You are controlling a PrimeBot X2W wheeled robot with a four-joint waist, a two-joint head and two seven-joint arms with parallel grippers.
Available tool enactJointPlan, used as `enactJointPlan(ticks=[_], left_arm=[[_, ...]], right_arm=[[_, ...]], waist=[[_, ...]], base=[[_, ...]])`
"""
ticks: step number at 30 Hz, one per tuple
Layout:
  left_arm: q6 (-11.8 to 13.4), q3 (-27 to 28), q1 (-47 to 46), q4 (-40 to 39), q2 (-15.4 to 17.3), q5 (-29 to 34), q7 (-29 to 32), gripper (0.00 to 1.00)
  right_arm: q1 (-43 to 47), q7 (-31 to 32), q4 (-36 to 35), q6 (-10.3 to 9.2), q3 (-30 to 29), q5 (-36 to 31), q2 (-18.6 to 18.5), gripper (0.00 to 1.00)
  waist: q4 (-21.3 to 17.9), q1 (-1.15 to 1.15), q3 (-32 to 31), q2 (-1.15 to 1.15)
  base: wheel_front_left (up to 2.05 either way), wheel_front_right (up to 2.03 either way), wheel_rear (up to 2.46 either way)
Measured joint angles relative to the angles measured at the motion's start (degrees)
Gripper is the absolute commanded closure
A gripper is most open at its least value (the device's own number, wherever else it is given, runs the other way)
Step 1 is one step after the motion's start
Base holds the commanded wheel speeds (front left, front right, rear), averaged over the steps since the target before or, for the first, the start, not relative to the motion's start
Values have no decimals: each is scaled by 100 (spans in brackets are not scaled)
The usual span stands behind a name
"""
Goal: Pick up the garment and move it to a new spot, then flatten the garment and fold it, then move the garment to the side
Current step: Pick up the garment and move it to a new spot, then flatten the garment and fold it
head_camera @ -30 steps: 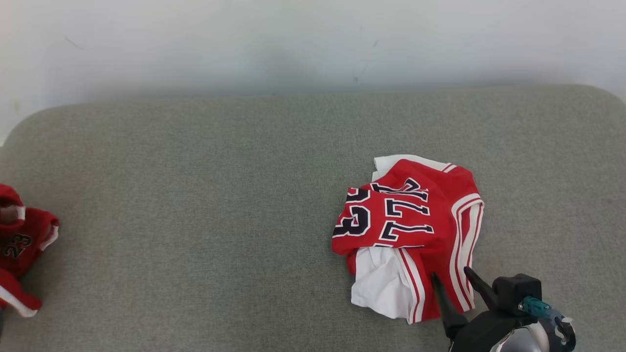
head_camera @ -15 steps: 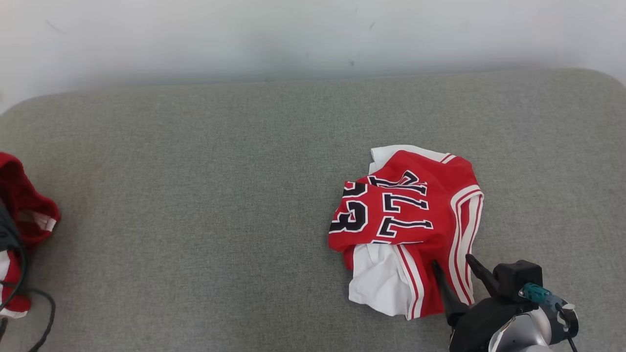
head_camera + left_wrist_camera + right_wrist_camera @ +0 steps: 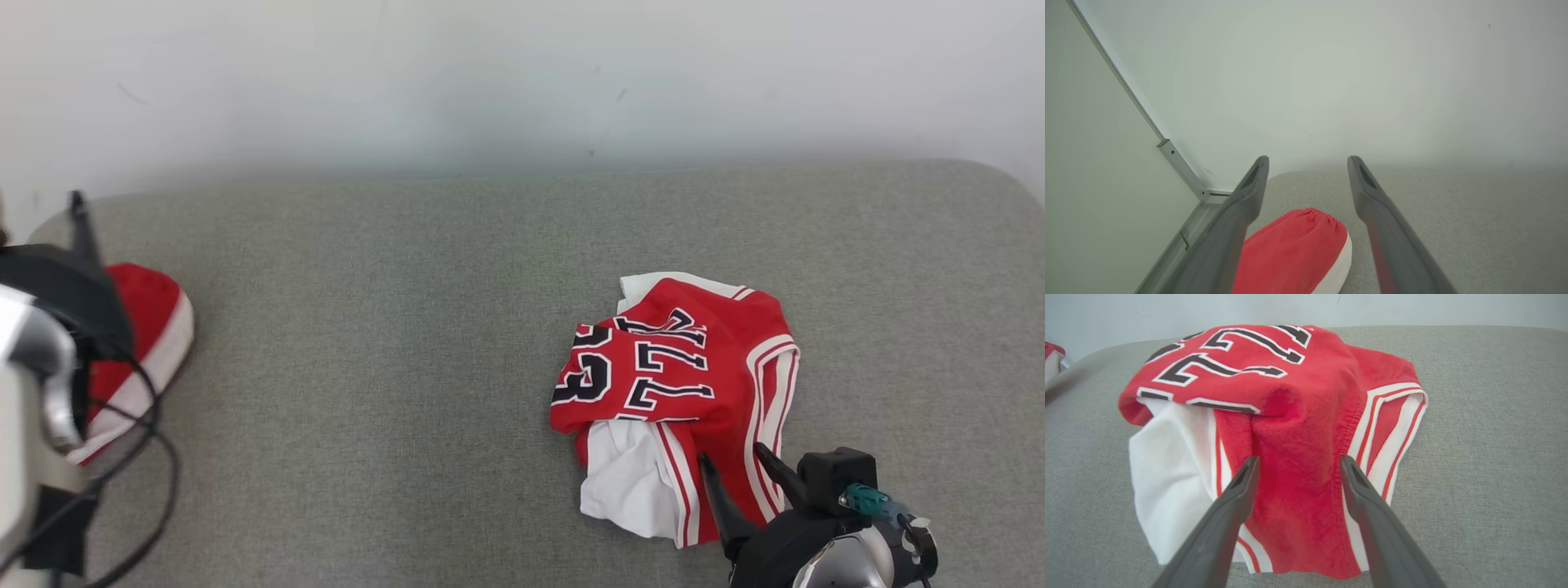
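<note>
A crumpled red garment (image 3: pixel 678 367) with white trim and black-and-white numbers lies right of the middle on the grey cushion (image 3: pixel 392 327). My right gripper (image 3: pixel 731 453) is open at its near edge, and its fingers straddle a red fold (image 3: pixel 1290 396) in the right wrist view. A second red garment (image 3: pixel 151 318) with a white band lies bundled at the far left. My left gripper (image 3: pixel 1308 161) is open just above that bundle (image 3: pixel 1294 245), with nothing between its fingers.
A pale wall runs behind the cushion. A metal frame strip (image 3: pixel 1180 163) stands beside the cushion's left end. Black cables (image 3: pixel 139 457) hang from my left arm. The left bundle (image 3: pixel 1051 359) also shows in the right wrist view.
My left gripper has opened and let go of the left red garment, and it has moved into the head view. The camera has shifted. The right gripper stays open at the jersey.
</note>
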Motion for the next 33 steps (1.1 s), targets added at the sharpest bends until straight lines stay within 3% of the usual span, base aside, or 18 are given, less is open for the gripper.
enactJointPlan(ticks=[6, 16, 27, 33], left_arm=[[-59, -576, 232, -491, -742, 42, -80, 0], [-254, -1408, 695, -587, -1522, 74, -132, 0], [-566, -2529, 1062, -579, -1572, 99, -130, 0], [-706, -3089, 1064, -579, -1572, 118, -91, 0]], right_arm=[[8, -1, 25, 0, 13, 0, 29, 0], [20, -1, 26, -8, 3, 0, 22, 0], [119, -7, 15, -25, -105, 1, -16, 0], [119, -26, 16, -26, -136, 18, -13, 0]], waist=[[-154, 0, -112, 0], [-706, 0, -171, 0], [-1481, 0, -110, 0], [-1720, 0, -32, 0]], base=[[0, 0, 0], [0, 0, 0], [0, 0, 0], [0, 0, 0]])
